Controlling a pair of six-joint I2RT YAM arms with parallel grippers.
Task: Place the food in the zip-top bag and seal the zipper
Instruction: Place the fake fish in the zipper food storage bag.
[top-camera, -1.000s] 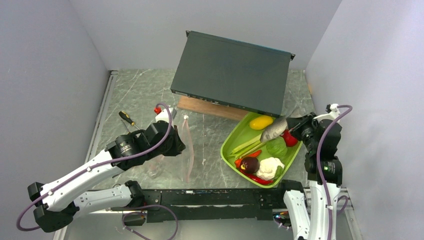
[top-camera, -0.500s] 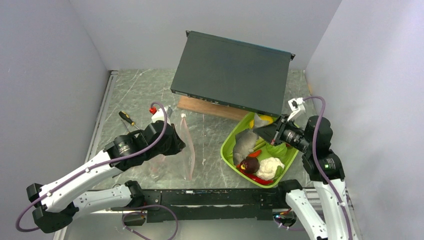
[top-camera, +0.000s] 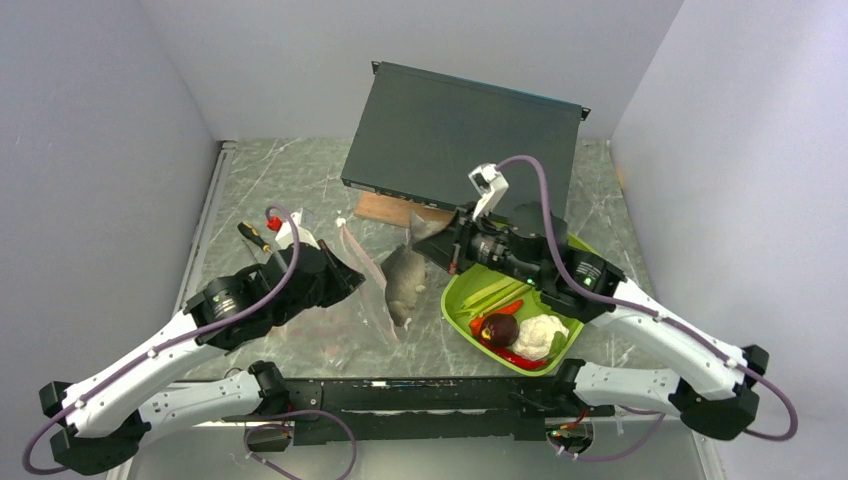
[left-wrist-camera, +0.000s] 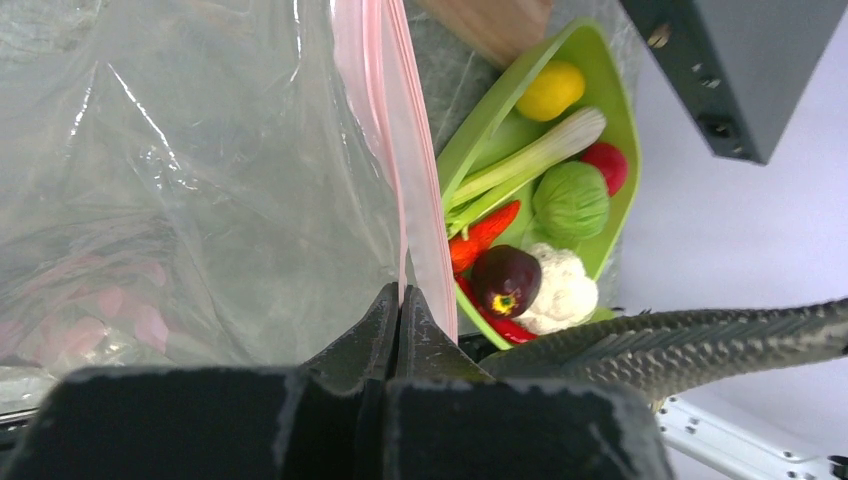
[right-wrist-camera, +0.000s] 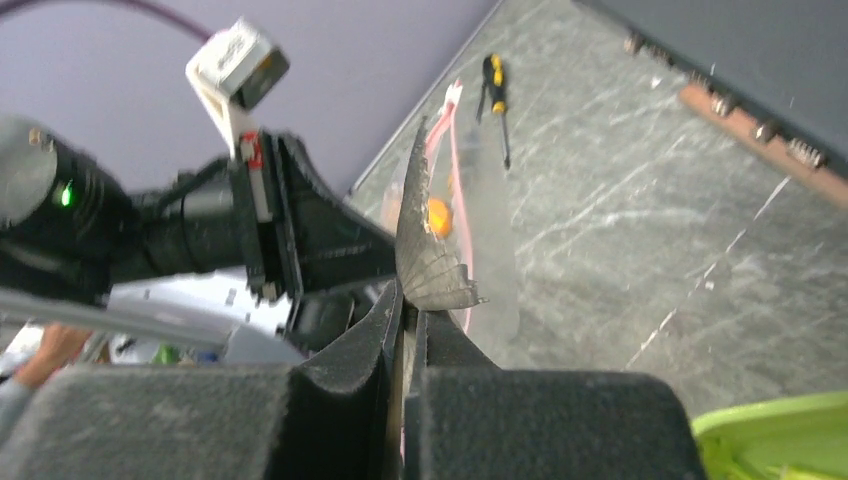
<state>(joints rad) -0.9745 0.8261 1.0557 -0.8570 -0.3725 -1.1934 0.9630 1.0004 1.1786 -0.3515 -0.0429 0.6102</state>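
Fish at bag mouth — both grippers clamped.
R gripper (top-camera: 441, 246) is pinched tight on the tail of the grey fish (top-camera: 403, 285). Fish hangs btwn zip-top bag (left-wrist-camera: 200, 170) and lime-green tray (top-camera: 455, 298), body just beside the pink zipper (left-wrist-camera: 405, 150) — can't tell if they touch. L gripper (left-wrist-camera: 400, 300) is closed on the bag's mouth edge, at the strip. In tray: yellow fruit (left-wrist-camera: 552, 90), green stalks (left-wrist-camera: 530, 155), tomato (left-wrist-camera: 607, 165), cabbage (left-wrist-camera: 570, 200), chili (left-wrist-camera: 485, 230), purple ball (left-wrist-camera: 505, 280), cauliflower (left-wrist-camera: 562, 292). Screwdriver (top-camera: 252, 237) lies on the table (top-camera: 290, 180) near the L arm.
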